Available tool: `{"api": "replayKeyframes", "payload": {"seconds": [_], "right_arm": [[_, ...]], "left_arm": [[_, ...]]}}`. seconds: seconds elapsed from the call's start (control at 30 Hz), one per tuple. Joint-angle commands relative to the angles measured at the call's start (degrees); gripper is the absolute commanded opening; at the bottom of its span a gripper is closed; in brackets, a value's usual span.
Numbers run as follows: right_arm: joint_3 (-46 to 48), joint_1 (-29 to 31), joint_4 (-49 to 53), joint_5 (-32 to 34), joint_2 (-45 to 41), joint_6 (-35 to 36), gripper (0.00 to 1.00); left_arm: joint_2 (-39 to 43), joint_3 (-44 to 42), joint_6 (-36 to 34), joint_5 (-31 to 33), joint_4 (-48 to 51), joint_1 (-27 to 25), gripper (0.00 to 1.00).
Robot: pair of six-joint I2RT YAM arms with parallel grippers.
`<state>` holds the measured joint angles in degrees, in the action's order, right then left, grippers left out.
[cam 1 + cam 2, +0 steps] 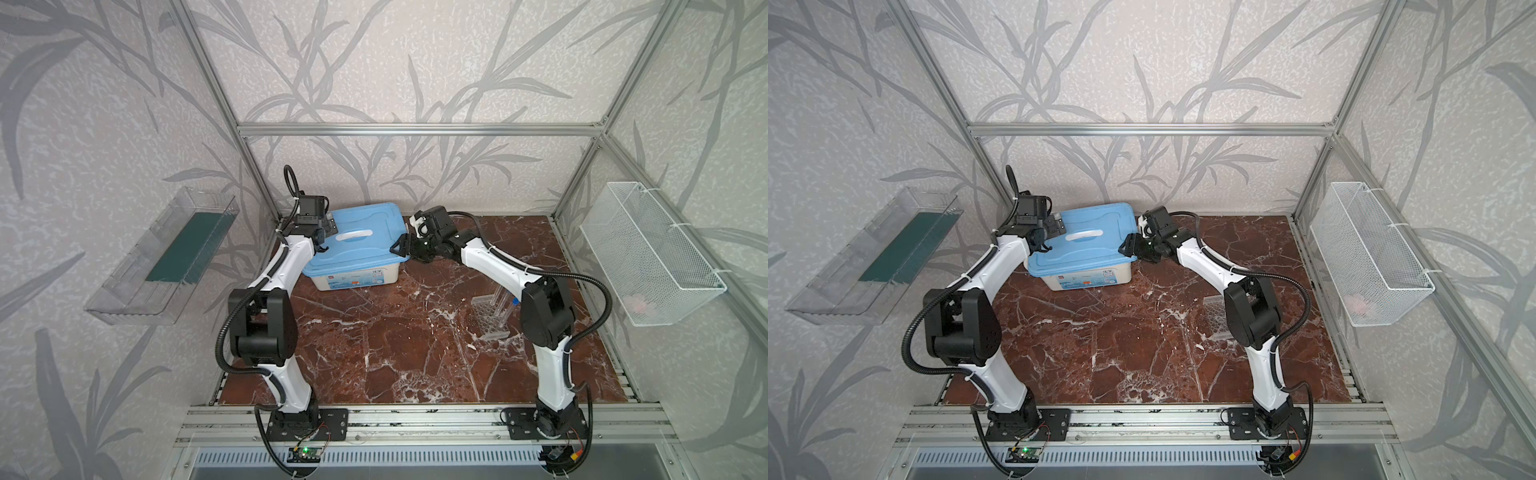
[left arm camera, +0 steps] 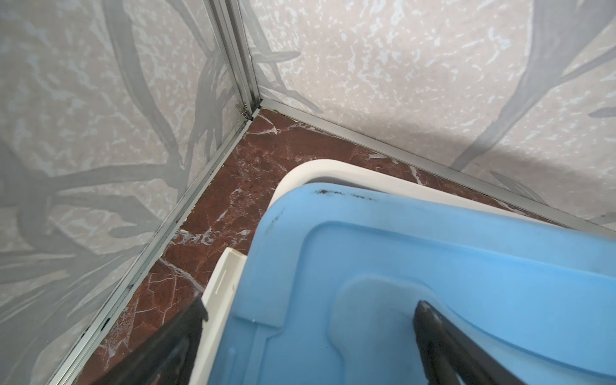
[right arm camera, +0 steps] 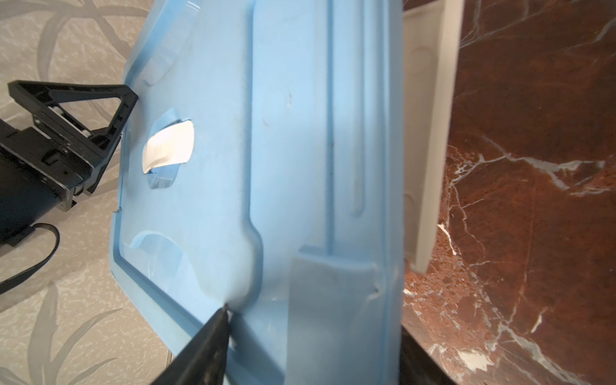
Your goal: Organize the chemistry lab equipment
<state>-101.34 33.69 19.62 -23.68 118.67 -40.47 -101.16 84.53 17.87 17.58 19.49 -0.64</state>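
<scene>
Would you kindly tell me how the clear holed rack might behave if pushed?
The clear holed rack looks light, so it would likely slide on the glossy marble table. Tall tubes stand in it, so a high push may tip it.

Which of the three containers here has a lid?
The white bin at the back of the table, under its blue lid. The clear tray on the left wall and the wire basket on the right wall are open-topped.
</scene>
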Motion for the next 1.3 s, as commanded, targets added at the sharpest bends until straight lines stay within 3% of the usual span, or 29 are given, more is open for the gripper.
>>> {"api": "replayKeyframes", "payload": {"seconds": [0.0,0.17,0.6,0.77,1.03,1.27], "right_arm": [[1.85,-0.21,1.27,-0.16,-2.02,0.23,0.68],[3.85,-0.37,0.36,-0.42,-3.49,0.43,0.68],[5.74,-1.45,-4.68,-5.14,-4.33,-0.75,0.68],[5.80,-3.26,-3.10,-5.37,-4.74,-0.27,0.68],[1.12,-6.45,7.48,-4.35,-3.57,7.15,0.67],[-2.75,-6.89,12.26,-2.77,-2.15,9.15,0.68]], "left_arm": [[1.10,-5.43,0.97,-0.72,5.13,0.64,0.99],[4.86,-10.97,3.76,-6.55,-0.40,0.89,0.99],[3.18,-15.58,7.87,-17.68,-4.95,1.73,0.99],[3.38,-16.14,9.59,-24.97,-5.99,0.75,0.99],[4.21,-15.13,10.13,-25.09,-4.16,-3.20,0.96],[3.88,-13.28,9.41,-21.04,-1.96,-4.52,0.84]]}}
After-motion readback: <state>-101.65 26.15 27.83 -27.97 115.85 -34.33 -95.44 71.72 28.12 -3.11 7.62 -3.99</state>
